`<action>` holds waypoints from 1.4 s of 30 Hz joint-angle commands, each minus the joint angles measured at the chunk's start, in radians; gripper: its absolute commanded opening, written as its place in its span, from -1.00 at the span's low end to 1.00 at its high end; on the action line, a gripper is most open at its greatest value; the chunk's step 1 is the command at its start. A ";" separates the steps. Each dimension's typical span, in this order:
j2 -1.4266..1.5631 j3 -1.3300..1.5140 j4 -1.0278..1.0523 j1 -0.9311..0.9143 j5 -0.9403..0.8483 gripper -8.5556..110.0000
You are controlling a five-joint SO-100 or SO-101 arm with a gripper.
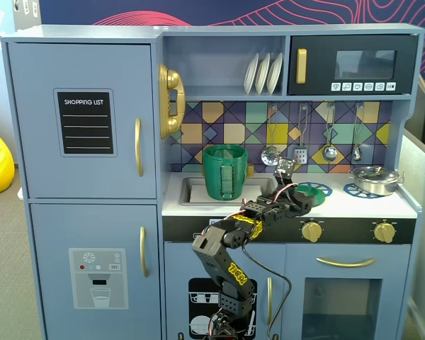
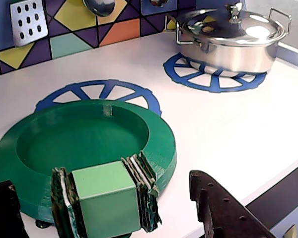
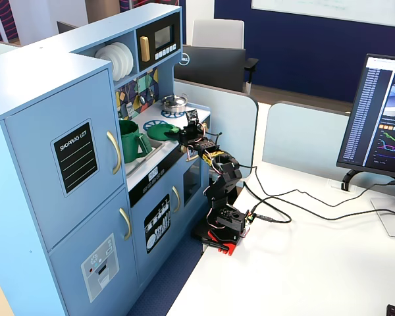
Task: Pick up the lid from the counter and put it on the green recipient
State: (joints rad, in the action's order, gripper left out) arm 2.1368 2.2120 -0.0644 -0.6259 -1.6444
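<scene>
Gripper (image 2: 109,208) of the dark arm spread open over the white bench (image 2: 228,139), one dark finger (image 2: 223,208) at lower right of the wrist view, the other at the lower left corner. Between them, the flat round green plastic lid (image 2: 89,144) with its raised square light-green knob (image 2: 105,198); no finger seen touching the knob. Lid apparently upside down, hollow side up and empty, lying over a blue spoked burner ring (image 2: 102,91). Beyond, to the right in the wrist view, a low silver metal pan (image 2: 228,42) with its own metal lid on, standing on a second blue ring (image 2: 213,77); contents hidden.

In a fixed view, gripper (image 1: 287,172) reaching over the bench edge beside the lid (image 1: 313,191). Tall dark-green plastic pot (image 1: 224,172) with a lighter strap handle standing uncovered in the sink recess, well apart to the left; inside not visible. White plates (image 1: 263,73) upright on the shelf above.
</scene>
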 commanded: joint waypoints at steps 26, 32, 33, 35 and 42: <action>0.087 -0.532 0.330 0.156 0.058 -0.86; 0.089 -0.723 0.494 0.275 0.061 -0.86; 0.083 -0.747 0.512 0.298 0.061 -0.86; 0.069 -0.776 0.522 0.341 0.058 -0.86; 0.038 -0.788 0.529 0.465 0.011 -0.86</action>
State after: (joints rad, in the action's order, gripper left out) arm 2.1706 1.5079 0.4633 -0.2163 -1.6091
